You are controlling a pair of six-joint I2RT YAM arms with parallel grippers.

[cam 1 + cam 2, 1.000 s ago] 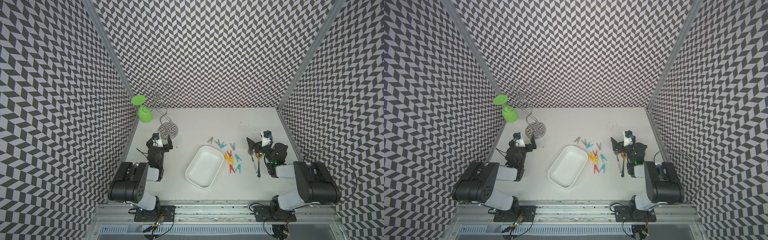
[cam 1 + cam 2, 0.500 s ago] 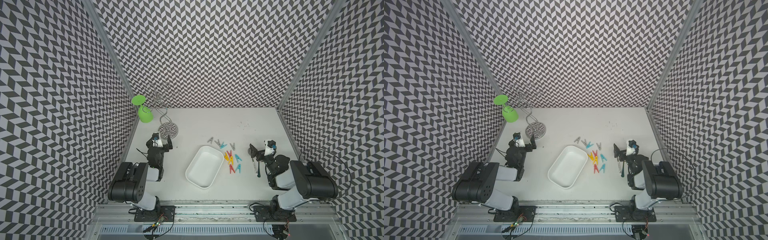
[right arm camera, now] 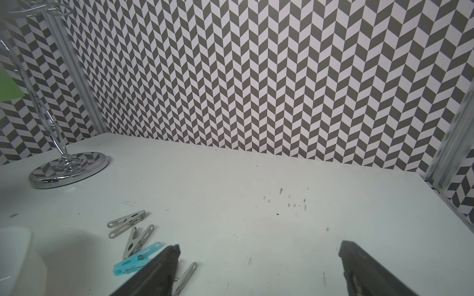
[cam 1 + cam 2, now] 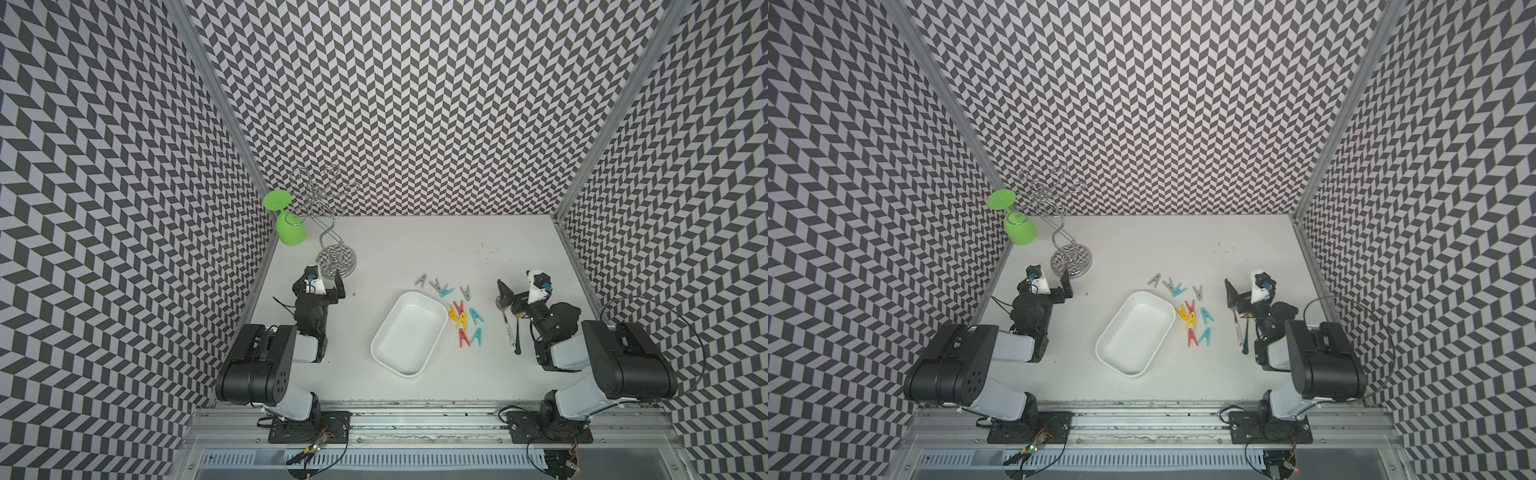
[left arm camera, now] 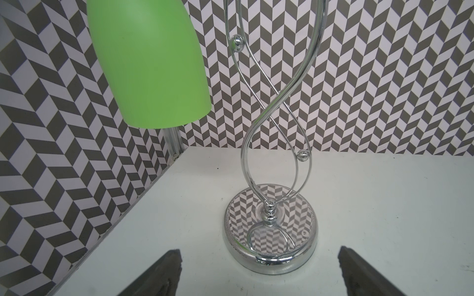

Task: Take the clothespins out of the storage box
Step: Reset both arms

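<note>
The white storage box lies slanted at mid-table, and nothing shows inside it in both top views. The clothespins lie scattered on the table just right of it in grey, teal, red and yellow. In the right wrist view, two grey ones and a teal one lie beside the box corner. My right gripper is open and holds nothing, right of the pegs. At the far left my left gripper is also open with nothing in it, facing the chrome stand.
A chrome wire glass rack stands at the back left, with a green goblet hanging upside down from it. Two long spoon-like utensils lie under and in front of my right gripper. Patterned walls close three sides.
My right gripper has drawn back a little toward the near edge over the utensils, staying open. The left arm, the box and the clothespins have not moved.
</note>
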